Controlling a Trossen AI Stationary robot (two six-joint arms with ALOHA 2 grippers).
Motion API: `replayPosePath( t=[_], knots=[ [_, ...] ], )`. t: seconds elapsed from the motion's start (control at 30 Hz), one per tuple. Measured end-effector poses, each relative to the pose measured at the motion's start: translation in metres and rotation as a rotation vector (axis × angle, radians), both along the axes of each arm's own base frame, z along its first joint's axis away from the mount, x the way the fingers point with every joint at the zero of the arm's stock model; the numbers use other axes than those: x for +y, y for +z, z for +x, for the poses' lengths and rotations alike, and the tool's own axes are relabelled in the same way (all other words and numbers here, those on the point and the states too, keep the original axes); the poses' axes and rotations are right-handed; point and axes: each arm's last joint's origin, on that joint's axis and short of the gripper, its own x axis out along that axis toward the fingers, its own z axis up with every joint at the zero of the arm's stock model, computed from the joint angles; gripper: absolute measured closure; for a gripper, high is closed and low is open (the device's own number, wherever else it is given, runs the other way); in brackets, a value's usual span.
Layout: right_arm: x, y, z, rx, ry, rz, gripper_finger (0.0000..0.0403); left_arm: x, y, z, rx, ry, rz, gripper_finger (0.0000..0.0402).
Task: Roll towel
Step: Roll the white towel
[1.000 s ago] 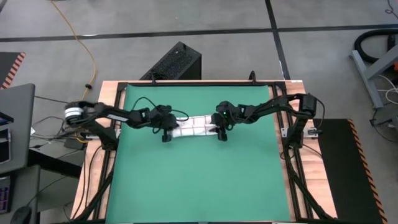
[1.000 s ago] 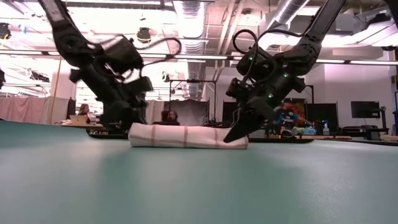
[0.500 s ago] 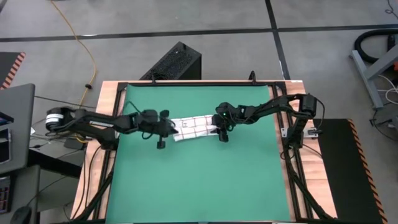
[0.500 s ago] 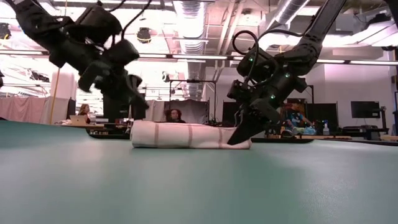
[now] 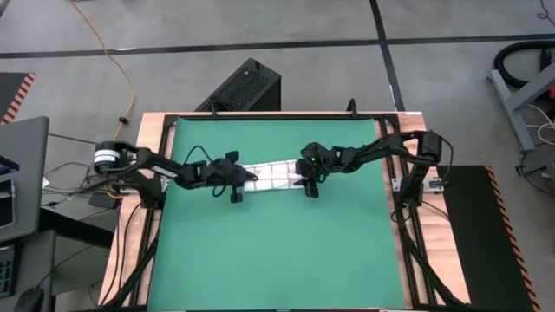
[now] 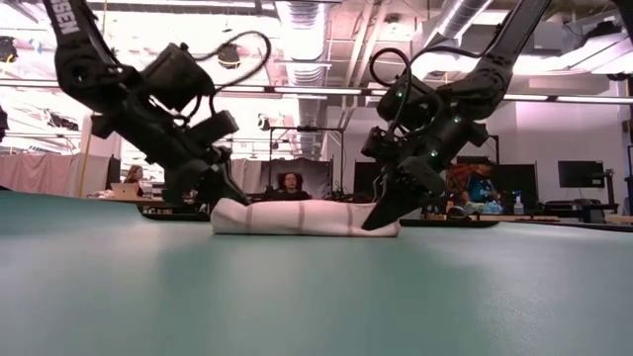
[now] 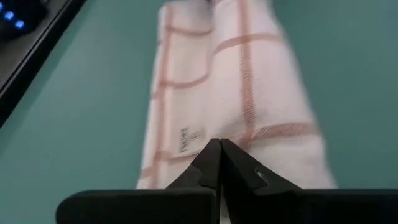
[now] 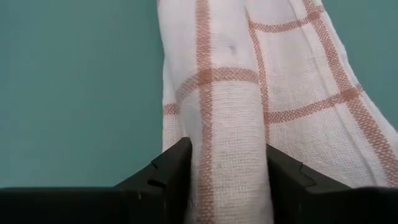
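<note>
Toward the mat's [image 5: 277,251] far half the rolled towel [image 5: 270,176] lay, long axis running left edge to right edge; a small label [image 7: 190,139] showed, unreadable; the left gripper [image 5: 235,192] was closed, empty, at its left end; the right gripper [image 5: 310,187] clasped the right end.

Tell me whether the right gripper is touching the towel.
Touching. The right wrist view shows the right gripper with both fingers pressed against the rolled towel between them.

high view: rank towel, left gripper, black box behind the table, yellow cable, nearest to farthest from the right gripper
1. towel: held between the fingers of the right gripper.
2. left gripper: at the towel's other end, on the left.
3. black box: behind the table, on the floor.
4. yellow cable: far left, on the floor.
</note>
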Motion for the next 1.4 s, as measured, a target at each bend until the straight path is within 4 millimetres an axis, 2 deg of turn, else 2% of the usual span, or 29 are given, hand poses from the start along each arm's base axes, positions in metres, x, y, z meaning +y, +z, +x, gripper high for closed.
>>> replayPosePath(
  t=[0.17, 0.4, 0.53, 0.7, 0.83, 0.93, 1.1, 1.4],
  knots=[
    [0.001, 0.015, -0.003, -0.04, 0.008, -0.038, 0.0196, 0.014, -0.008, -0.006, 0.047, 0.065, -0.079, 0.0401],
    [-0.001, 0.053, -0.011, -0.152, 0.036, -0.142, 0.0159, 0.016, -0.01, -0.008, 0.065, 0.051, -0.095, 0.0401],
    [0.016, 0.065, -0.009, -0.203, 0.158, -0.207, 0.0153, 0.016, -0.01, -0.008, 0.07, 0.053, -0.094, 0.0401],
    [0.042, 0.054, -0.002, -0.137, 0.274, -0.327, 0.0153, 0.02, -0.012, -0.012, 0.095, 0.077, -0.113, 0.0401],
    [0.05, 0.044, 0.001, -0.084, 0.293, -0.432, 0.0153, 0.025, -0.013, -0.014, 0.094, 0.081, -0.158, 0.0401],
    [0.045, 0.043, 0.001, -0.044, 0.249, -0.504, 0.0153, 0.027, -0.014, -0.015, 0.098, 0.087, -0.167, 0.0402],
    [0.031, 0.042, -0.002, -0.018, 0.198, -0.514, 0.0153, 0.029, -0.014, -0.016, 0.106, 0.084, -0.156, 0.0402],
    [0.022, 0.007, 0.008, 0.029, 0.222, -0.505, 0.0153, 0.028, -0.015, -0.017, 0.121, 0.079, -0.146, 0.0401]
  ],
)
